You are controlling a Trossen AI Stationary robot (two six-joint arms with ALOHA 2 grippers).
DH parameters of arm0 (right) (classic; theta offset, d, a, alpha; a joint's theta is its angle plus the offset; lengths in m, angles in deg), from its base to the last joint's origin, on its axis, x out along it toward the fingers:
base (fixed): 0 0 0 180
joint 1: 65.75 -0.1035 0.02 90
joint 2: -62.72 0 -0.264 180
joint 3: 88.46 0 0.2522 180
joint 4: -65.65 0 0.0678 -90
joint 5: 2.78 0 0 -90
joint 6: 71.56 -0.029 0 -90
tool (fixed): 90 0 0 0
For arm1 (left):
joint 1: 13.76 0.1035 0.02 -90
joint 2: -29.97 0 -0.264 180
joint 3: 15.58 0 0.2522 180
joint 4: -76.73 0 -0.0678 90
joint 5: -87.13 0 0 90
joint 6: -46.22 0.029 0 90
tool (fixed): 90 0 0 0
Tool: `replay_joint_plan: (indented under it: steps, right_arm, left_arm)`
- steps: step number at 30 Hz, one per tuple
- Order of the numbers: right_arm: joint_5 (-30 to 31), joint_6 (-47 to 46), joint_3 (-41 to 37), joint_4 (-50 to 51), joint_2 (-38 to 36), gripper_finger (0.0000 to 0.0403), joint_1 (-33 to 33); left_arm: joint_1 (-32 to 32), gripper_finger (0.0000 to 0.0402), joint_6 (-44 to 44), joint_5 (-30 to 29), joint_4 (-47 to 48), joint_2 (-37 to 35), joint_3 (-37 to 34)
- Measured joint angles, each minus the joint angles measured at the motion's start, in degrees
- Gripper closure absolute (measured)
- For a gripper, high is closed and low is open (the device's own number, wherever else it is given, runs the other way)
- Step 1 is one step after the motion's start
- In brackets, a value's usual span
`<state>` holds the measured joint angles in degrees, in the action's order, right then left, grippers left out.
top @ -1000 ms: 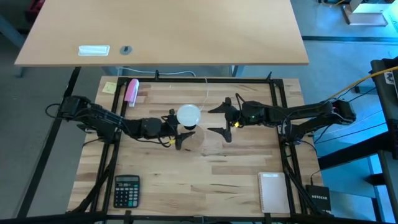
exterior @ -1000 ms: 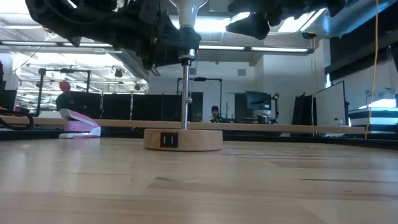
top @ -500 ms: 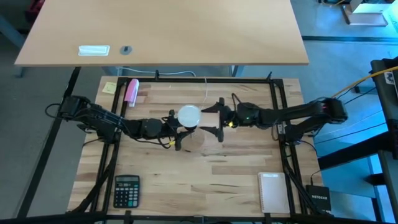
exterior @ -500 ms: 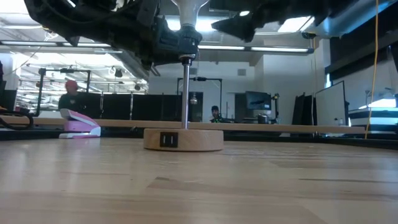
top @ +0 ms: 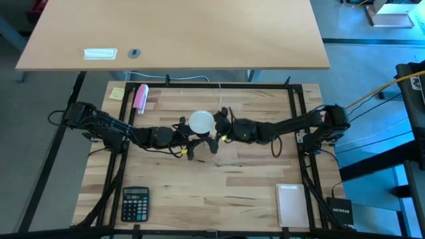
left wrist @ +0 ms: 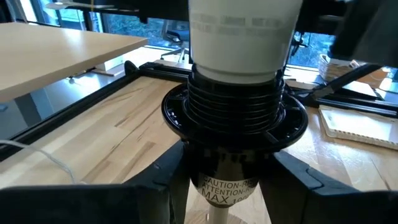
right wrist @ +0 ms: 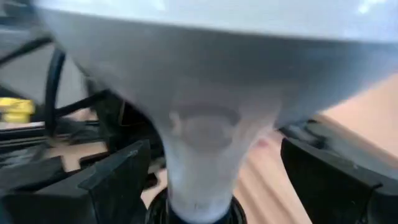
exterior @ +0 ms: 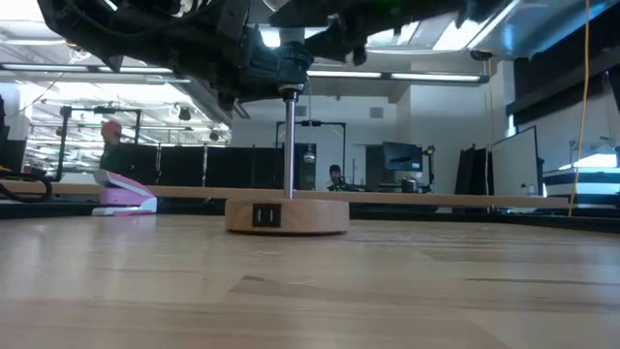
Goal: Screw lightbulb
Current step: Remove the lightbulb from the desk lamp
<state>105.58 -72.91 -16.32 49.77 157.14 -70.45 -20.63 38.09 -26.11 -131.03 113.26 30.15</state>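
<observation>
The white lightbulb (top: 201, 122) stands upright with its screw base in the black socket (left wrist: 231, 118) of a lamp stand. The stand is a metal rod (exterior: 290, 145) on a round wooden disc (exterior: 287, 216) at the table's middle. My left gripper (top: 192, 141) is shut on the socket, coming from the table's left. My right gripper (top: 216, 130) is open, coming from the table's right. Its fingers (right wrist: 115, 177) stand on either side of the bulb's narrow neck (right wrist: 202, 155) without touching it. My left gripper pinches the black socket's lower body (left wrist: 229, 185), below its ribbed collar, between its two fingers. The fingers come level from the table's left. The socket stays upright on its rod, and the wooden disc rests on the table.
A calculator (top: 135, 202) lies at the near left and a white notebook (top: 291, 204) at the near right. A pink stapler (top: 141, 97) and a yellow note (top: 117, 93) lie at the far left. A white cord (top: 221, 97) runs from the far edge toward the lamp.
My right gripper has gone toward the table's left, up to the bulb, staying open, so that its fingers now stand on either side of the bulb's neck. The bulb and the lamp stand have kept still, and my left gripper has closed on the socket.
</observation>
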Motion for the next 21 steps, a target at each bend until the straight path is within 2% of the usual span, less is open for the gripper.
replay_joint_plan:
  steps: [4,9,13,17,21]
  right_arm:
    - [15.5,0.3,1.1,2.1,0.1,0.0043,-4.1]
    - [25.0,-3.4,1.2,0.2,0.8,0.0043,-6.0]
    - [23.7,-5.9,1.2,-1.0,3.1,0.0043,-5.8]
    - [23.0,-4.3,2.1,-1.4,4.3,0.0044,-5.8]
    - [21.9,-1.3,3.3,-1.7,4.2,0.0068,-5.8]
  left_arm:
    - [0.0,0.0259,-1.1,-1.0,-0.1,0.0,0.0]
    - [0.0,0.0259,-1.3,-1.5,-0.3,0.0,0.0]
    - [0.0,0.0256,-1.2,-1.8,-0.8,0.0,0.0]
    - [0.0,0.0256,-0.7,-1.8,-0.8,0.0,0.0]
    - [0.0,0.0259,-0.4,-1.8,-0.9,0.0,0.0]
